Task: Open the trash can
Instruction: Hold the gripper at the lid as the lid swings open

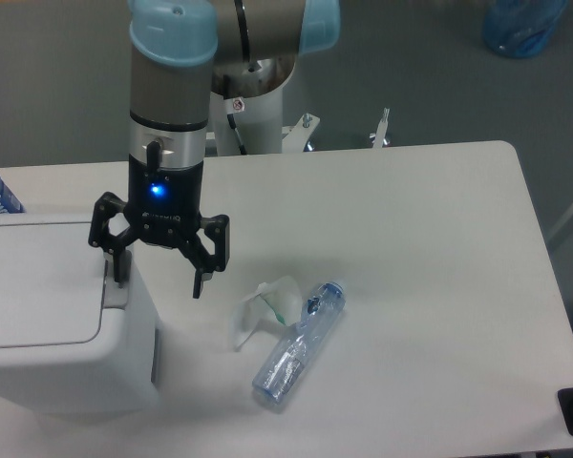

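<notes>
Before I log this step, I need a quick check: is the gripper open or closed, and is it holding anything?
Gripper: open, holding nothing, fingers spread above the right edge of the trash can.

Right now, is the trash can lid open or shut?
Shut. The lid lies flat and flush on the trash can, no gap showing, with the open claw over its right edge.
</notes>
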`<move>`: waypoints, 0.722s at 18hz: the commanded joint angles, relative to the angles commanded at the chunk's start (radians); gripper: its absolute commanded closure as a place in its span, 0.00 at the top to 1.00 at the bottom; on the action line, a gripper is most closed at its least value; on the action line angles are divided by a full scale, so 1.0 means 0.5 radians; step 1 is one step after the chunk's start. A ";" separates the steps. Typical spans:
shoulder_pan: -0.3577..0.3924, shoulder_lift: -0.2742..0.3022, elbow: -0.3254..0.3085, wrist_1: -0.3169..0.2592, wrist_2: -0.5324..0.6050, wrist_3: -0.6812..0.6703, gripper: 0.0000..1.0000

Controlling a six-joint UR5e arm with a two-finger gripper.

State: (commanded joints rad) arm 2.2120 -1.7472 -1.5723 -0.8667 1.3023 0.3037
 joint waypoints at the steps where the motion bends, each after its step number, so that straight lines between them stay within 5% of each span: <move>1: 0.000 0.000 0.000 0.000 0.000 0.000 1.00; 13: 0.012 0.012 0.104 -0.003 0.006 0.015 1.00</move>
State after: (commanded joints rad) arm 2.2181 -1.7411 -1.5203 -0.8682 1.3054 0.3113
